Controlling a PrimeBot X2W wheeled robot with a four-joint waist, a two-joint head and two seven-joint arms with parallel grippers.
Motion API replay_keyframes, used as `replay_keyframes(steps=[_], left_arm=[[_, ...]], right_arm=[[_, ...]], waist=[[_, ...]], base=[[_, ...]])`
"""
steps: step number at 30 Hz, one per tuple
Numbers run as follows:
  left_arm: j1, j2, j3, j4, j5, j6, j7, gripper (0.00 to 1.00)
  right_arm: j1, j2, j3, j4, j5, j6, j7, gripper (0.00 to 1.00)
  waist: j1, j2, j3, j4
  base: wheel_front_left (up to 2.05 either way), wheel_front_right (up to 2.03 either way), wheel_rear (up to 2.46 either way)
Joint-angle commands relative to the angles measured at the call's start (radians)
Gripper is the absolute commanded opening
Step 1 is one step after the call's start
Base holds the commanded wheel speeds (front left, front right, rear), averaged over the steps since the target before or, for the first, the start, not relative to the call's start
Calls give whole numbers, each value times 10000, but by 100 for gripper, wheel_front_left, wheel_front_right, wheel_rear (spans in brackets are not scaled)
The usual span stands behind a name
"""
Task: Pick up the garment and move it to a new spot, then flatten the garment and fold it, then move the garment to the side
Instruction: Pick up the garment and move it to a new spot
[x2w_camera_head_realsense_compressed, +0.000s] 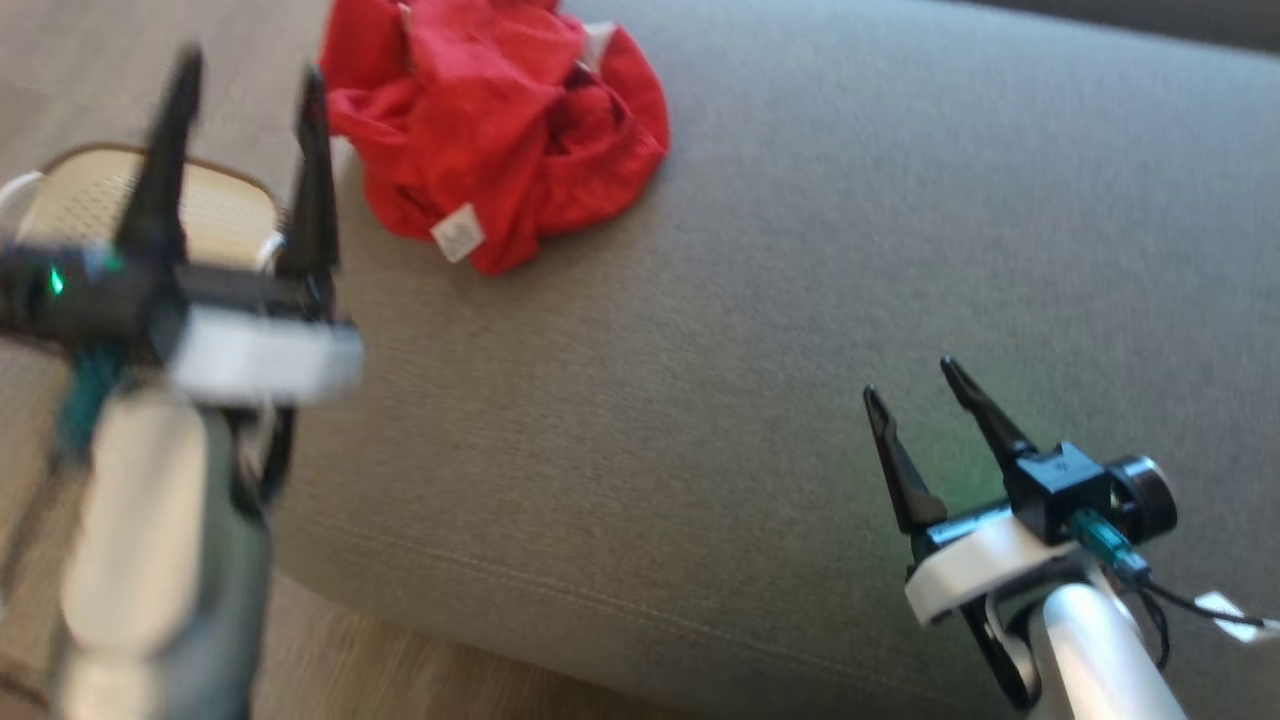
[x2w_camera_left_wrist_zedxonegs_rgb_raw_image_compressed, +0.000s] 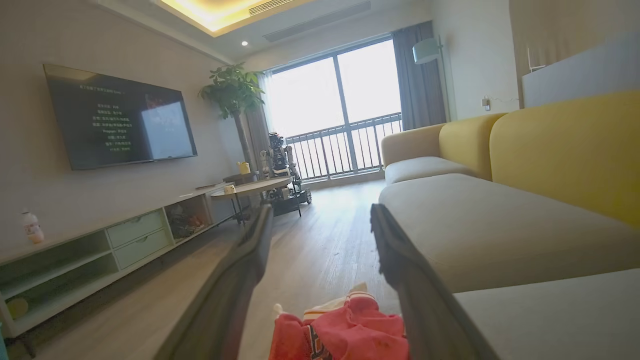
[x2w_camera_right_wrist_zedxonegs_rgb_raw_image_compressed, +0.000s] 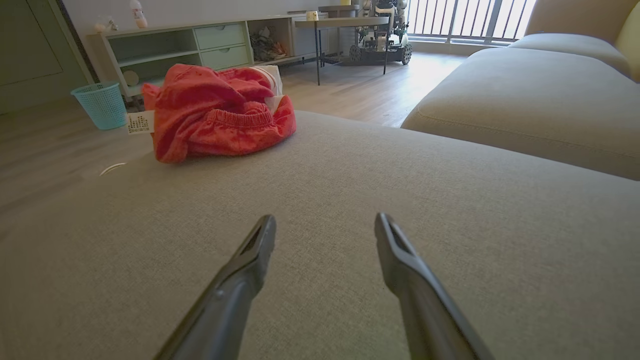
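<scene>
Head view: the garment is lying crumpled at the grey cushion's far left edge. The left gripper is hovering beside it, fingers wide and empty.

Left wrist view: the garment is sitting below the fingers. I advise descending onto a thick fold.

Right wrist view: the right gripper, wide and empty, is waiting over the cushion's near part.

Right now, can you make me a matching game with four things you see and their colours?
Things:
1. garment
2. bin
3. sofa backrest
4. television screen

Colours:
a. yellow
b. dark
c. red
d. turquoise

Pairs: 1-c, 2-d, 3-a, 4-b.
</scene>
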Motion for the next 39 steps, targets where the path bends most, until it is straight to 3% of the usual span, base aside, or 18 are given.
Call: replay_keyframes(steps=[1,7,15,22,30,32,33,39], left_arm=[[-885,380,403,295,-123,-142,-47,100],[-4363,997,-62,3966,-334,-713,233,100],[-7227,1770,127,8902,-974,-801,1999,100],[-8112,2313,157,11100,-1050,-741,2541,100],[-8330,2498,9,12397,-1166,-770,3001,100],[-8348,2462,-48,12476,-1169,-774,2855,5],[-8356,2429,-72,12490,-1175,-776,2719,0],[-8366,2433,-209,12392,-1156,-789,1497,0]], right_arm=[[-354,-95,256,-316,-153,-2,-93,100],[-754,-95,183,-423,-577,-2,-93,100],[-1144,-95,454,-374,-566,-2,-93,100],[-1177,-95,546,-324,-480,-2,-93,100],[-1188,-95,525,-424,-487,-2,-93,100],[-1247,-95,534,-434,-470,-2,-93,100],[-1269,-95,544,-428,-463,-2,-93,100],[-1313,-95,779,-323,-262,-2,-93,100]], waist=[[0,0,725,-541],[0,0,1793,-1294],[0,0,2731,-2469],[0,0,3161,-3082],[0,0,3413,-3131],[0,0,3418,-3082],[0,0,3386,-3048],[0,0,2851,-2982]], base=[[0,0,0],[0,0,0],[0,0,0],[0,0,0],[0,0,0],[0,0,0],[0,0,0],[0,0,0]])
